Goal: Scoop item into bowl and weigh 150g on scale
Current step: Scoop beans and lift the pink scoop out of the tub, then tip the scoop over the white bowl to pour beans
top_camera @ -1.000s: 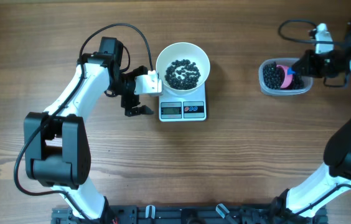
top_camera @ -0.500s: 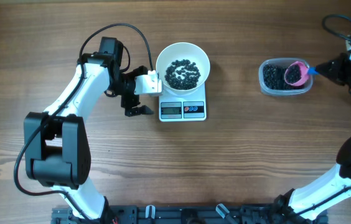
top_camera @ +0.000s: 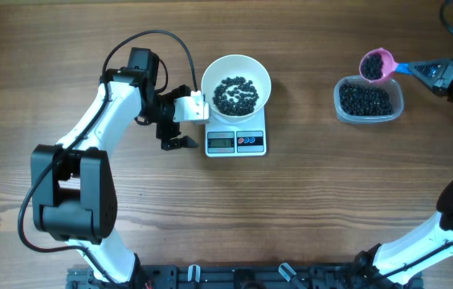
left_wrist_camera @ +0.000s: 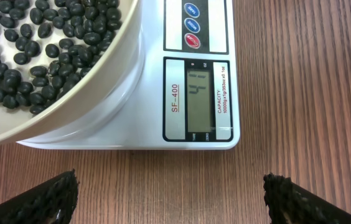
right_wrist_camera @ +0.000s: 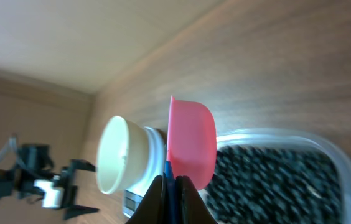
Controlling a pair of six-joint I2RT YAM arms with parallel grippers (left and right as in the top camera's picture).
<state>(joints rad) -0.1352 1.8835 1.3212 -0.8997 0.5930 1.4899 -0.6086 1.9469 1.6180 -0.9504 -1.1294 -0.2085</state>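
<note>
The white bowl point(top_camera: 236, 74) sits on the white scale point(top_camera: 236, 141) and holds a loose layer of black beans point(top_camera: 235, 93). My left gripper point(top_camera: 185, 116) is open just left of the scale, with nothing between its fingers point(left_wrist_camera: 45, 200). Close up, the bowl point(left_wrist_camera: 82, 93) covers most of the scale point(left_wrist_camera: 144, 118), whose display point(left_wrist_camera: 200, 99) is lit. My right gripper point(top_camera: 443, 74) is shut on the blue handle of a pink scoop point(top_camera: 377, 64) with beans in it, held over the far edge of the clear tub point(top_camera: 369, 100). From the right wrist, the scoop point(right_wrist_camera: 191, 143) shows edge-on above my right gripper point(right_wrist_camera: 172, 190).
The clear plastic tub point(right_wrist_camera: 325, 149) is filled with black beans point(right_wrist_camera: 269, 180) and stands well to the right of the scale. Bare wooden table point(top_camera: 307, 209) lies between them and in front. The left arm point(top_camera: 90, 136) curves along the table's left side.
My right gripper has pulled back to the right and lifted the pink scoop out of the tub's beans to above its far edge. The left arm, bowl and scale have not moved.
</note>
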